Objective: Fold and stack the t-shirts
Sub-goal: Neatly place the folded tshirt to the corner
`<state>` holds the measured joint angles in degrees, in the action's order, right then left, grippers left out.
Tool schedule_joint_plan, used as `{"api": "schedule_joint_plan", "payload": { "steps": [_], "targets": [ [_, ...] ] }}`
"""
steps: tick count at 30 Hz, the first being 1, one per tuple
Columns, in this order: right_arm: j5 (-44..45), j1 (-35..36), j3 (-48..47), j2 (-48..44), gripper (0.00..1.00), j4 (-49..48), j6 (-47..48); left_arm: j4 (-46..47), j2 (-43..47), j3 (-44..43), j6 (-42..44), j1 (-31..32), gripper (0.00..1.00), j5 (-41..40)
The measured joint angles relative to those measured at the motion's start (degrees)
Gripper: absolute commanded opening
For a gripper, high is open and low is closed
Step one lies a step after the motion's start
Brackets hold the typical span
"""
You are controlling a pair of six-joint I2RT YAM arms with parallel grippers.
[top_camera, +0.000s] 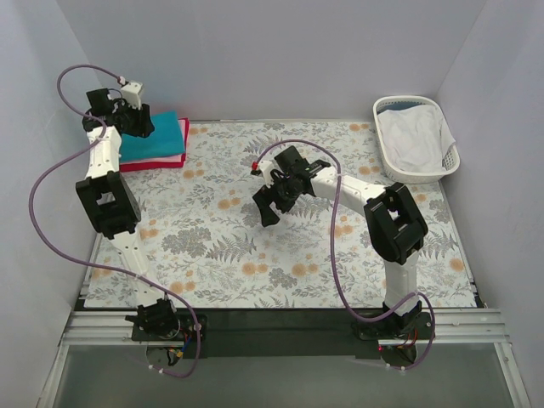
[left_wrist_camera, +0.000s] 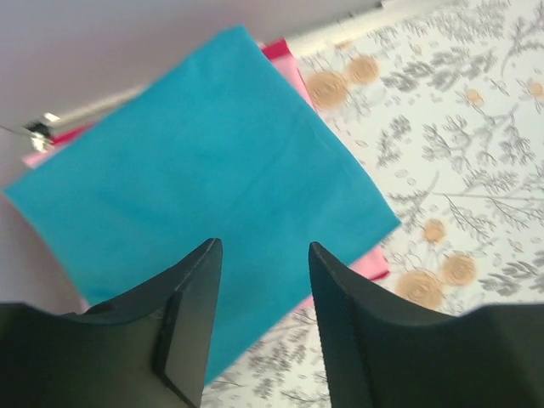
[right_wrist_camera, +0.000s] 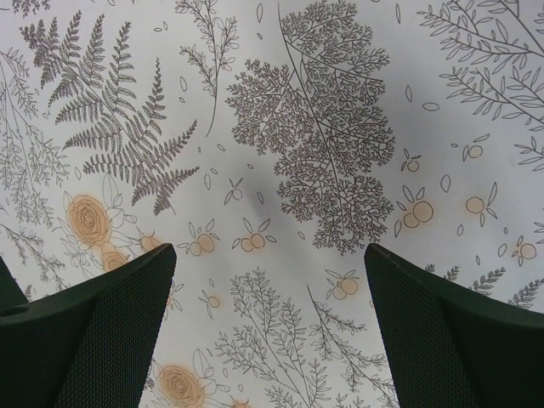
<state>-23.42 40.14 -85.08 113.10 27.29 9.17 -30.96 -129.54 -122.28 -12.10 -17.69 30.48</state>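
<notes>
Three folded t-shirts lie stacked at the table's far left corner. The teal-blue shirt (top_camera: 164,133) is on top, the light pink shirt (top_camera: 170,158) under it, the red shirt (top_camera: 149,165) at the bottom. In the left wrist view the teal-blue shirt (left_wrist_camera: 204,187) fills the middle, with the pink shirt's edge (left_wrist_camera: 372,265) and the red shirt's edge (left_wrist_camera: 276,48) showing beside it. My left gripper (top_camera: 134,119) hovers over the stack, open and empty (left_wrist_camera: 263,280). My right gripper (top_camera: 276,200) is open and empty above the bare floral tablecloth (right_wrist_camera: 268,280) at mid-table.
A white slatted laundry basket (top_camera: 387,146) with white cloth (top_camera: 418,136) inside stands at the far right corner. The floral tablecloth (top_camera: 280,255) covers the table. White walls close in the left, back and right sides.
</notes>
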Motion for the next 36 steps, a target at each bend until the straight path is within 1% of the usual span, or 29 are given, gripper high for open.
{"api": "schedule_joint_plan", "payload": {
  "steps": [2, 3, 5, 9, 14, 21, 29, 36],
  "targets": [
    [-0.44, -0.46, 0.02, -0.02, 0.98, 0.00, 0.00, -2.29, -0.09, 1.16, -1.05, 0.63, 0.38, -0.15],
    [-0.61, -0.74, 0.02, -0.02, 0.98, 0.00, -0.02, -3.04, -0.09, 1.79, -1.60, 1.05, 0.38, -0.46],
    [-0.90, -1.18, 0.07, -0.02, 0.98, 0.00, -0.02, -4.11, -0.09, 2.95, -2.69, 2.05, 0.38, -1.18],
    [-1.27, -1.49, 0.11, -0.02, 0.98, 0.04, -0.07, -3.39, -0.04, 7.15, -4.44, 5.07, 0.41, -3.56],
    [-1.75, -1.49, 0.11, -0.02, 0.98, 0.04, -0.31, -2.05, -0.02, 11.72, -4.76, 10.16, 0.44, -10.45],
    [-2.25, -1.51, 0.11, -0.02, 0.98, 0.04, -0.44, 4.37, 0.50, 16.76, -3.15, 16.94, 0.46, -22.08],
    [-2.27, -1.51, 0.11, -0.02, 0.98, 0.04, -0.46, 9.09, 0.55, 16.94, -0.37, 18.32, 0.43, -32.15],
    [-2.29, -1.51, 0.11, 0.02, 0.98, 0.07, -0.48, 11.67, 0.59, 18.21, 2.08, 19.06, 0.39, -35.76]
  ]
}}
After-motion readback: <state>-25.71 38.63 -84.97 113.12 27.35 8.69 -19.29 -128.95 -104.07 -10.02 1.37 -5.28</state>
